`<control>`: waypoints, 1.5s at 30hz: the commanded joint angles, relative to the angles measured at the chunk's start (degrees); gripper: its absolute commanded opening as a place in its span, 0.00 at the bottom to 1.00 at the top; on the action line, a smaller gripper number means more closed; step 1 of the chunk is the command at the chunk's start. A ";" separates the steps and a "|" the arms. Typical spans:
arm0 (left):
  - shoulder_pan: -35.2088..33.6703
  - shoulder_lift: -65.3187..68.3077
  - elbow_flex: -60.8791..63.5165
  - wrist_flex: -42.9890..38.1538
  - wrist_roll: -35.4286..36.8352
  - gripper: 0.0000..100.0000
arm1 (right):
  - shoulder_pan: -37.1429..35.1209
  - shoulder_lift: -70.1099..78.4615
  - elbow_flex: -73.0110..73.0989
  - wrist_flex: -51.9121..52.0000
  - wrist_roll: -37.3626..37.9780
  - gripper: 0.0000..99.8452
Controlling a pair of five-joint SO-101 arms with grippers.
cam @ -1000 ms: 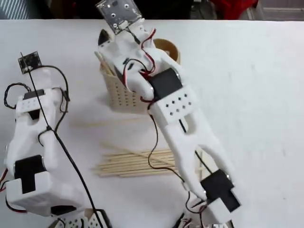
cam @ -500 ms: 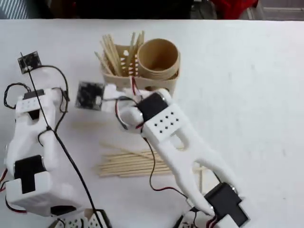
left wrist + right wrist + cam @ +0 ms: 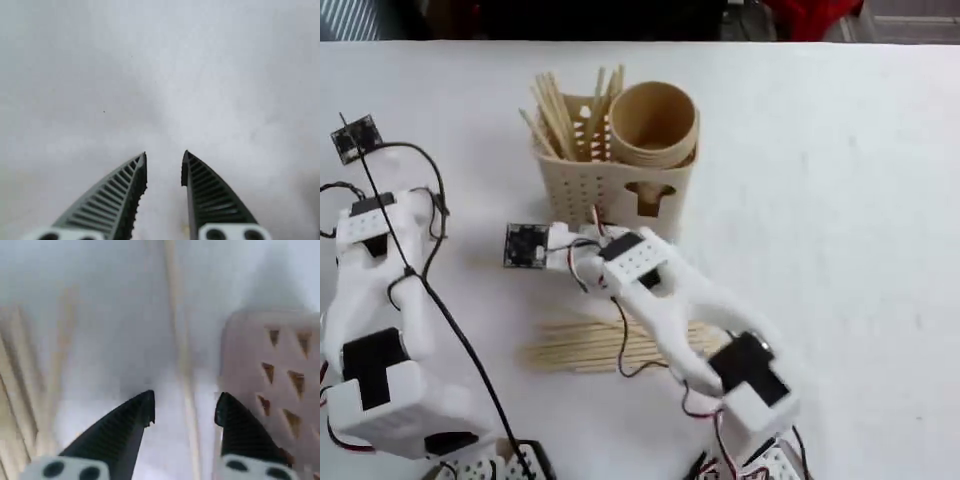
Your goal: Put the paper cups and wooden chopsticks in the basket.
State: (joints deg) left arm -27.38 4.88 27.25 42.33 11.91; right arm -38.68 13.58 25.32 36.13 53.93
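The cream perforated basket [image 3: 600, 190] stands at the table's back middle, holding brown paper cups [image 3: 653, 122] and a bunch of upright wooden chopsticks [image 3: 565, 110]. A pile of loose chopsticks [image 3: 582, 345] lies on the table in front of it, partly under the right arm [image 3: 650, 285]. My right gripper [image 3: 185, 409] is open and low over the table beside the basket wall [image 3: 270, 365], with a single chopstick [image 3: 175, 315] lying just ahead of its fingers. My left gripper [image 3: 164, 157] is open over bare white table, holding nothing.
The left arm [image 3: 375, 300] sits at the table's left edge with its cable trailing toward the front. The white table [image 3: 840, 200] is bare to the right of the basket. More loose chopsticks [image 3: 15, 390] lie off to one side of the right gripper.
The right arm pulled back from over the basket and came down in front of it. Upright chopsticks now show in the basket. The left arm shifted slightly left.
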 commanded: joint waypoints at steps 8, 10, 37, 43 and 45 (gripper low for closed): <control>0.31 -0.40 -1.05 -1.05 0.62 0.13 | 0.75 7.69 -11.60 6.90 0.70 0.13; 0.31 -0.40 -1.05 -1.05 0.62 0.13 | 1.01 7.34 -11.60 9.36 0.70 0.03; 0.31 -0.31 -0.88 -1.76 0.62 0.13 | 9.98 -14.11 3.52 24.04 -10.11 0.05; 0.31 -0.31 -0.79 -1.76 0.62 0.13 | 9.80 -14.11 3.16 22.73 -9.93 0.18; 0.31 -0.31 -0.79 -1.76 0.62 0.13 | 9.80 -14.11 3.16 20.79 -9.93 0.17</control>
State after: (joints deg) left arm -27.38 4.88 27.25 41.54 11.91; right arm -29.19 2.24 29.01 59.08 44.18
